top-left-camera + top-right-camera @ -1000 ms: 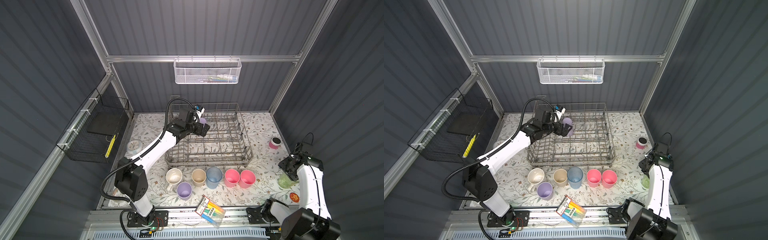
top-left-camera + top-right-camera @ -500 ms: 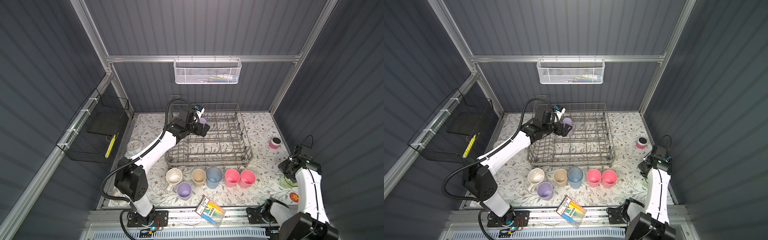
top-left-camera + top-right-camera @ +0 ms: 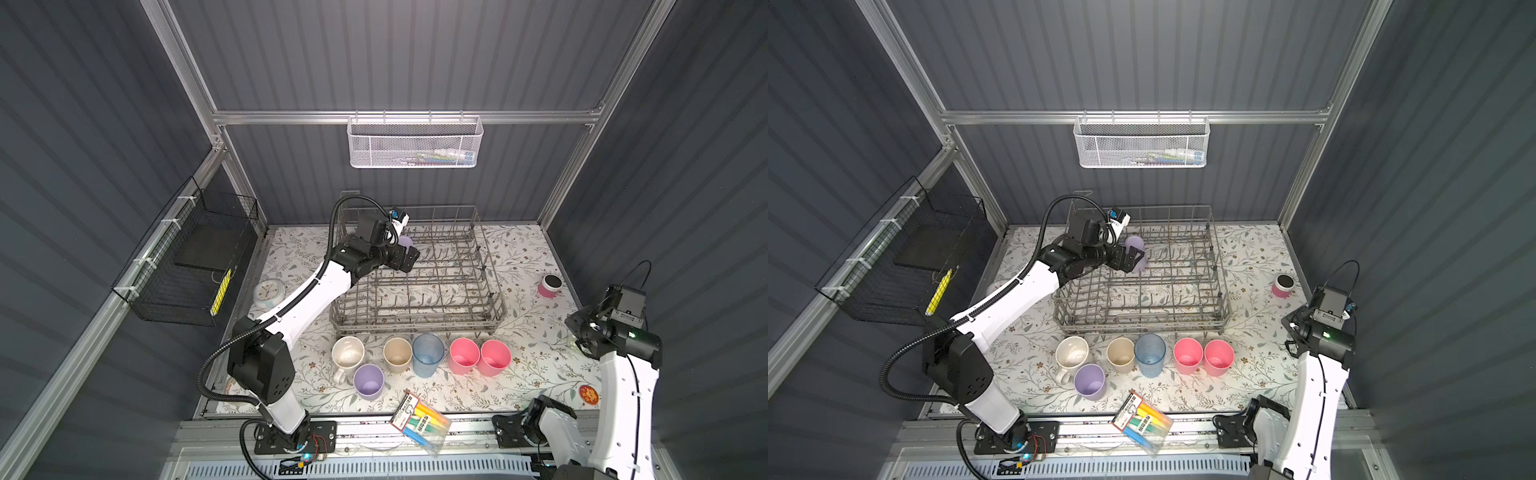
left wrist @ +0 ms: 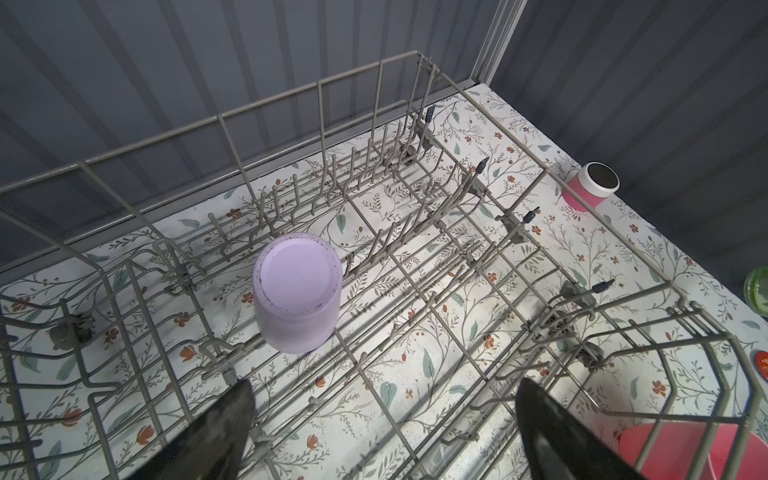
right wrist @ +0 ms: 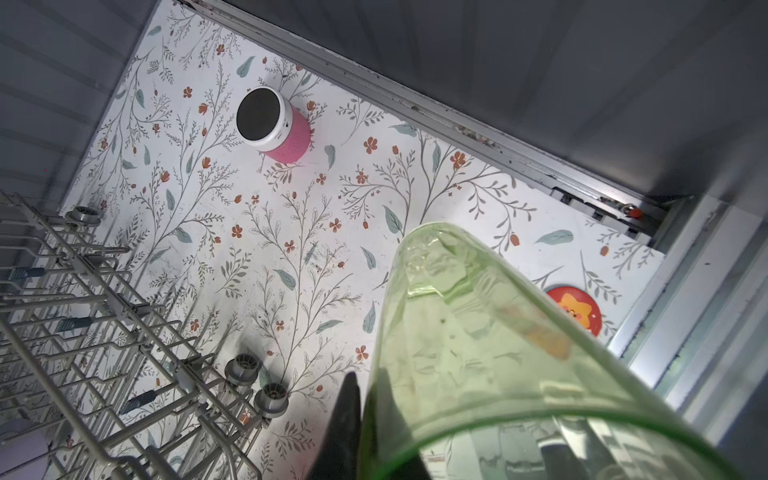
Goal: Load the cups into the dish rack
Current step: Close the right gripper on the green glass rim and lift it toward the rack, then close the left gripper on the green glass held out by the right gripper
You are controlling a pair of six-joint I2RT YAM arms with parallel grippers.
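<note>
Hovering wide open and empty over the upper-left corner of the dish rack (image 3: 415,321) in both top views, the left end effector (image 4: 384,386) faces an upside-down lilac cup (image 4: 297,291) standing inside that corner, while the right end effector (image 5: 453,436) grips the green tumbler (image 5: 478,332) at the frame's right edge.

A lilac cup (image 4: 297,291) stands upside down among the tines of the dish rack (image 4: 557,322), apart from the pincer (image 4: 384,382), whose two dark fingers (image 4: 216,432) are spread wide above the rack's floor. Beyond the rack's side, a small pink jar (image 4: 590,187) with a dark top stands on the floral worktop (image 4: 602,249).
</note>
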